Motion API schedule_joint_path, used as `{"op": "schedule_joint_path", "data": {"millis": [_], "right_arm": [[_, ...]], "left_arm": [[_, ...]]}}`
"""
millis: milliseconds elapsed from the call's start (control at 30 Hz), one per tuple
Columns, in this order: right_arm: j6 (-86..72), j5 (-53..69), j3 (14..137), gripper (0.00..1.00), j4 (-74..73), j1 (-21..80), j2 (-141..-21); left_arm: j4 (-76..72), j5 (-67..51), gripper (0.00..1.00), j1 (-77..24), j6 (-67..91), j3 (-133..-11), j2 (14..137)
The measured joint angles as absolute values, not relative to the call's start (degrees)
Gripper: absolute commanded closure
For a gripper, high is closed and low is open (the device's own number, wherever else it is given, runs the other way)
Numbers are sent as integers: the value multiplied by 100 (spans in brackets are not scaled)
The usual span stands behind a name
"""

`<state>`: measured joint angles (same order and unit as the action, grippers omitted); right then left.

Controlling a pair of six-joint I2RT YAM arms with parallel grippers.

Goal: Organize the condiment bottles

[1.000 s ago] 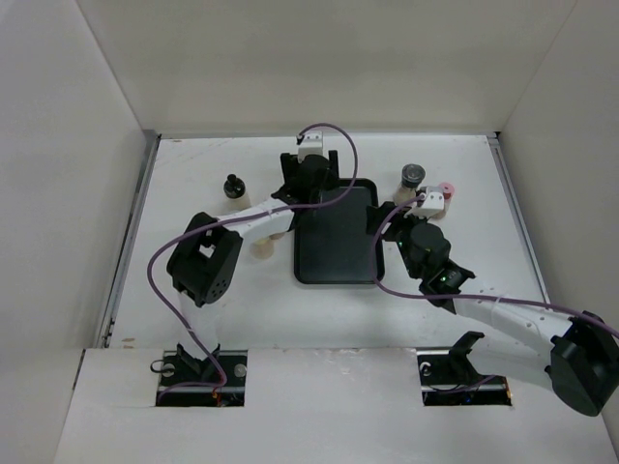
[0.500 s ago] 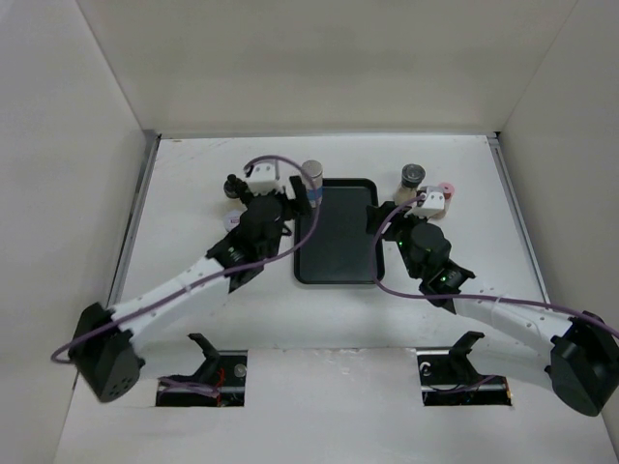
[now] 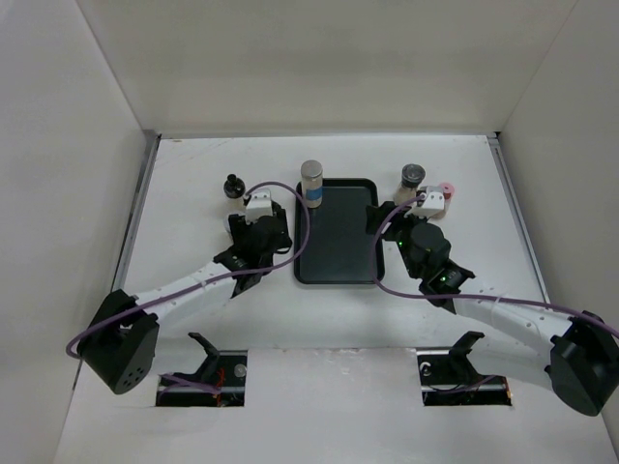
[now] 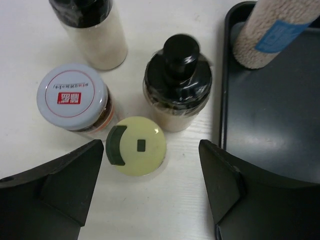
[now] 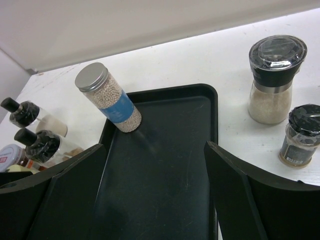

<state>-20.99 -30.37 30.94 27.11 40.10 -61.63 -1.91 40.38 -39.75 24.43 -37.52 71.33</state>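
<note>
A silver-capped jar with a blue label (image 3: 311, 182) stands upright in the far left corner of the black tray (image 3: 338, 253); it also shows in the right wrist view (image 5: 107, 97). My left gripper (image 3: 254, 215) is open and empty over a cluster left of the tray. In the left wrist view its jaws (image 4: 151, 148) flank a yellow-capped shaker (image 4: 136, 145), without touching it. Behind that stand a grey-capped jar (image 4: 73, 91) and two black-capped bottles (image 4: 177, 80) (image 4: 92, 25). My right gripper (image 3: 401, 208) (image 5: 155, 147) is open and empty over the tray's right side.
A black-topped grinder (image 3: 413, 178) (image 5: 276, 77) and a pink-capped jar (image 3: 446, 188) stand right of the tray. A small black-capped jar (image 5: 302, 135) is beside the grinder. White walls close off the back and sides.
My left gripper let go of the silver-capped jar at the tray's far left corner and drew back left, over the bottle cluster. The right arm has not moved.
</note>
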Motion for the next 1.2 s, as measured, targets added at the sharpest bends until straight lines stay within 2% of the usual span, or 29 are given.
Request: {"op": "schedule_joint_path", "data": {"millis": [267,467,533,667,733,867,1033,1200], "right_arm": [[-2099,-3035,3094,14,2707,4010,-6224],[-2099,-3035,3094,13,2711,4010,-6224],[-2099,-3035,3094,13,2709,4010,-6224],[-2097,-3035,3094,13,2709,4010,-6228],[-2097,-3035,3094,13,2716,4010,-6239],[-2097,-3035,3094,13,2707,4010,-6267],[-2099,-3037,3092,15,2707,4007,-6226],[-2191,-3221,2965,15,2714,3861,-5878]], "left_arm": [[-292,4139,29,-3846,2611,-3489,7100],[-602,4071,36,-3662,2644,-3505,7644],[-642,4029,43,-3621,2655,-3505,7819],[-720,4016,64,-3603,2670,-3505,7881],[-722,4021,70,-3638,2668,-3500,7824],[-661,4117,72,-3883,2663,-3465,7352],[-543,4313,72,-4746,2663,-3507,6615],[-484,4316,72,-5286,2633,-4359,7238]]}}
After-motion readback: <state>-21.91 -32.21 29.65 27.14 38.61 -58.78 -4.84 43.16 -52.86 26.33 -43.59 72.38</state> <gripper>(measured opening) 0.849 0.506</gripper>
